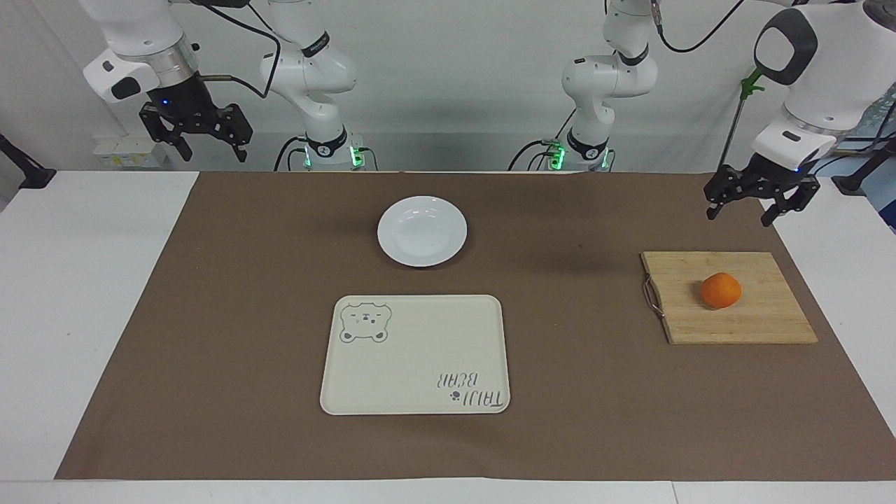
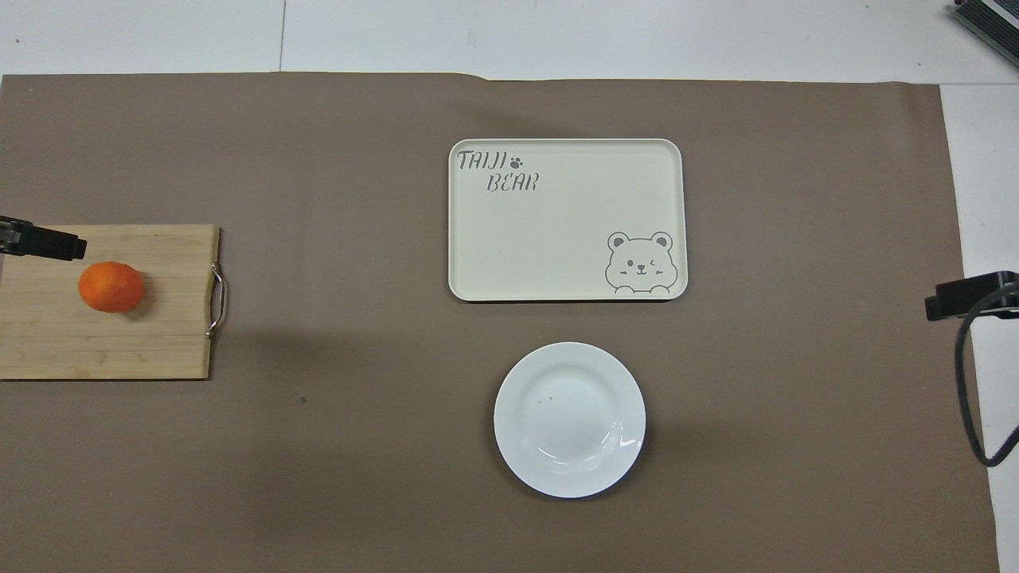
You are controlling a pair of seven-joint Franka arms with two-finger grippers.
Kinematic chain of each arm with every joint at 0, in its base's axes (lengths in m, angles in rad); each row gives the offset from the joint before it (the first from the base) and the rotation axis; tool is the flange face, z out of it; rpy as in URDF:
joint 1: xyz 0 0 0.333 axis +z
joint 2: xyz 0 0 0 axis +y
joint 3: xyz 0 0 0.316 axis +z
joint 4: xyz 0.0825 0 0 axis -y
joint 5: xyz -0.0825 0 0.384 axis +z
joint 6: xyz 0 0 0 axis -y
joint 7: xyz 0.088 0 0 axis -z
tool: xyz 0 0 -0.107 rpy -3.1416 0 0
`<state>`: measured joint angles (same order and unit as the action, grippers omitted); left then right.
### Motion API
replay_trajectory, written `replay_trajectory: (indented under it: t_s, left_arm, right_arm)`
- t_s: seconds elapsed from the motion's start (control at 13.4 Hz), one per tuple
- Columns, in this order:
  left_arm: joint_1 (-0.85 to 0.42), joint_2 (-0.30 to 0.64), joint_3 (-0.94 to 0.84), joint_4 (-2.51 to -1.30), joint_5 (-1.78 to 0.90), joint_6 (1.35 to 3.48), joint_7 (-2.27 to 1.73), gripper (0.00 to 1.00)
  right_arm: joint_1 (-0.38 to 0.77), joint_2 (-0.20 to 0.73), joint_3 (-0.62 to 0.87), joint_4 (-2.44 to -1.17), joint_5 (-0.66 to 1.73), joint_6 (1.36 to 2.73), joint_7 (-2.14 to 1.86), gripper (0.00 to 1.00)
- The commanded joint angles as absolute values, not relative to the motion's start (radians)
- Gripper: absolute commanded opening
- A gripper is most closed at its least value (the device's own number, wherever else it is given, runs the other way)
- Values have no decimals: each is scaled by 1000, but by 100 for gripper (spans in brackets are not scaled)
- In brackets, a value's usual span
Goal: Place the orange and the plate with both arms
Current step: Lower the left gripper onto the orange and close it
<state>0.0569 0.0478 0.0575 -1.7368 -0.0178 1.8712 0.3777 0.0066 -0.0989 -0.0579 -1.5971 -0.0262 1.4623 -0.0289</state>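
a: start close in by the robots. the left gripper [image 1: 759, 207] hangs in the air with its jaws apart and nothing in them, over the cutting board [image 1: 763, 322]. the orange [image 1: 721, 290] sits on that board, below the gripper, untouched.

b: what worries you?

a: it's round and loose on smooth wood. if one finger meets it before the other, i'd guess it rolls along the board, maybe off the edge onto the mat.

b: and the right gripper [image 1: 196, 129]?

a: waiting up high at its own end, fingers spread, empty. the plate [image 1: 422, 231] lies well off to its side, toward the middle of the mat. it's shallow and glossy, so a pinch on the rim could slip or tip it.

b: then further out?

a: the tray [image 1: 336, 392] with the bear, just past the plate, bare. i take that as where things end up, though that's my reading.

b: do the two views agree?

a: mostly. from across the table you see both grippers whole and how high they ride. from above only a dark tip of the left gripper [image 2: 44, 243] pokes in beside the orange [image 2: 111, 286]; it looks close, maybe touching, but i can't judge height there. the overhead view does show the plate [image 2: 569, 419] squarely in line with the tray [image 2: 462, 239].
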Motion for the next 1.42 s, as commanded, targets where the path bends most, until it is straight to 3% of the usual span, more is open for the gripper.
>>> replay_trajectory:
  t_s: [0.0, 0.22, 0.9, 1.34]
  left_arm:
    - [84, 103, 51, -1763, -31, 1963, 439, 100]
    - [115, 204, 49, -1795, -43, 2095, 513, 100]
    - [178, 224, 51, -1976, -60, 2258, 600, 100]
    - [178, 247, 51, -2000, -60, 2292, 592, 100]
  right_arm:
    - [-2, -107, -54, -1611, -18, 1470, -28, 100]
    - [-2, -107, -54, -1611, -18, 1470, -28, 100]
    - [0, -107, -54, -1612, -20, 1468, -31, 100]
    - [2, -106, -52, -1609, -18, 1470, -32, 100]
